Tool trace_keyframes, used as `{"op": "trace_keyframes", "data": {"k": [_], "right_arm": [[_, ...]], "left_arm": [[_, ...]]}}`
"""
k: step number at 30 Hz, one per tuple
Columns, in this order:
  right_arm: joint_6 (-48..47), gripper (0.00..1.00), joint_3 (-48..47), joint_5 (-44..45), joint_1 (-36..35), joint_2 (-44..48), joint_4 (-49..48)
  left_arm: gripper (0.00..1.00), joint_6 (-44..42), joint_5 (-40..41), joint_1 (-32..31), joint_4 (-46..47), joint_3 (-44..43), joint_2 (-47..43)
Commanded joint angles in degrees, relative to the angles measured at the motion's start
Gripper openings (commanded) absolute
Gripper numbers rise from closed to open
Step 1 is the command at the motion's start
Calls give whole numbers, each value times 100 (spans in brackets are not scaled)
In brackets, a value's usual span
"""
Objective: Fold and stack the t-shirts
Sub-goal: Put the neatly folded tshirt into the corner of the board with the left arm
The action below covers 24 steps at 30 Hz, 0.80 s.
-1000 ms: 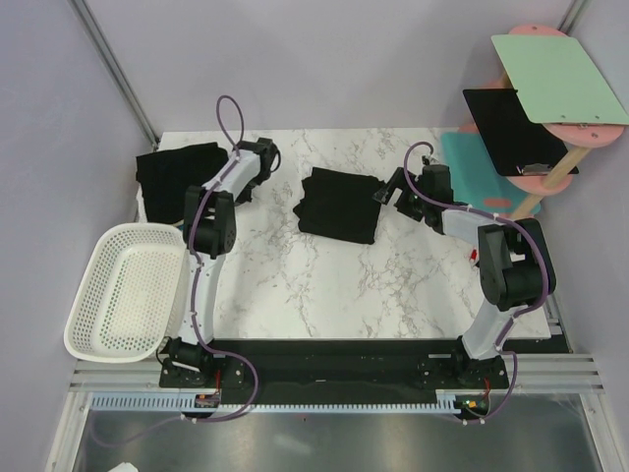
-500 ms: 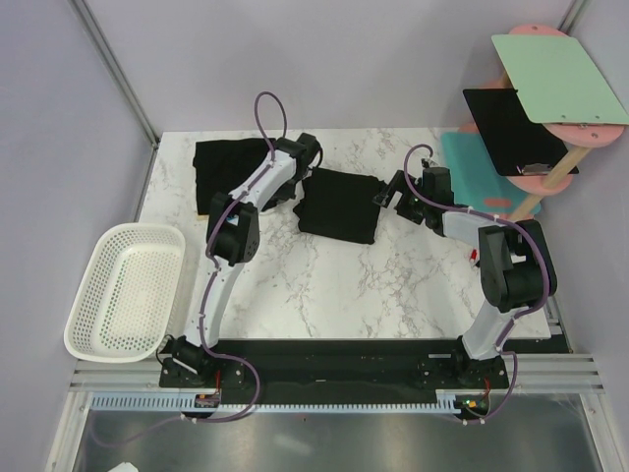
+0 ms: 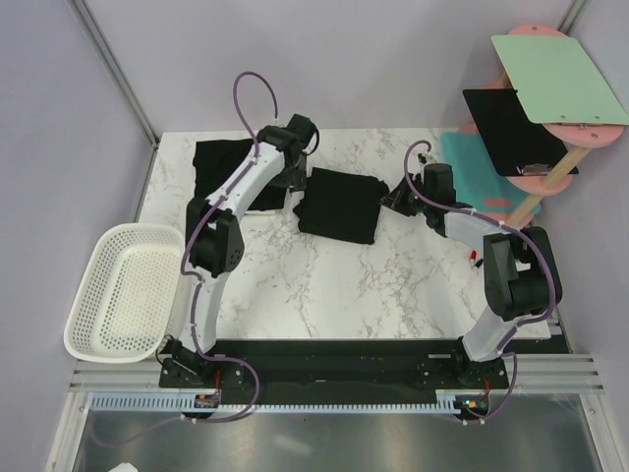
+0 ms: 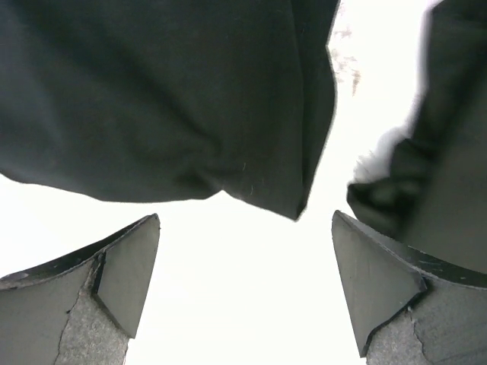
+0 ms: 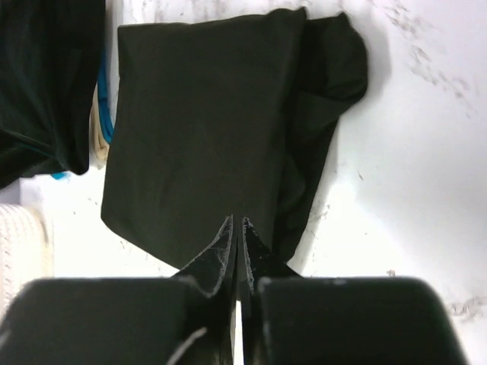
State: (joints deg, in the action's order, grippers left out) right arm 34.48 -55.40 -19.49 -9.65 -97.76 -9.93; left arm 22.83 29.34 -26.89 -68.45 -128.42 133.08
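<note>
Left tool (image 4: 243, 293) was shut, now gapes wide, empty. Stack of folded t-shirts (image 3: 216, 172) lies at 11 o'clock on the table (image 3: 324, 285). Right tool (image 5: 237, 242) was open, now closed at the 3 o'clock edge of the folded t-shirt (image 3: 339, 205). Cannot tell whether it pinches cloth.

This was a robotics lab cell, not a home. A marble-patterned table (image 3: 324, 285) stood boxed in by plain lilac panels (image 3: 373, 59) behind it, with an aluminium post (image 3: 113, 69) off its far left corner. At its near edge a black base plate (image 3: 334, 352) carried the left arm (image 3: 211, 241) and right arm (image 3: 511, 275), a purple cable (image 3: 246, 88) looping above.
</note>
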Motion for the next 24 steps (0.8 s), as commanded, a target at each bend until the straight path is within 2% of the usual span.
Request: {"op": "trace_keyframes", "data": {"k": [1,4,8,12,16,24], "right_arm": [[-134,0,-305,-196,-247,82,-114],[-319,0,-673,-135,-528,-268,158],[-477,0,-1340,-73,-863,-972,614],[-504,0,-1606,6,-995,-1518,914],[-538,0,-1483,208,-995,-1633,985],[-802,0,-1299,972,-934,-1545,1564]], "left_arm": [[100,327,-525,-35,577,431,-906],[100,345,-1096,-35,858,782,-1142],[100,266,-2203,-18,1831,1484,-1389],[100,248,-3178,-9,2256,1697,-1364],[100,213,-3514,-9,2520,1724,-1240],[100,125,-3620,132,2722,1539,-731]]}}
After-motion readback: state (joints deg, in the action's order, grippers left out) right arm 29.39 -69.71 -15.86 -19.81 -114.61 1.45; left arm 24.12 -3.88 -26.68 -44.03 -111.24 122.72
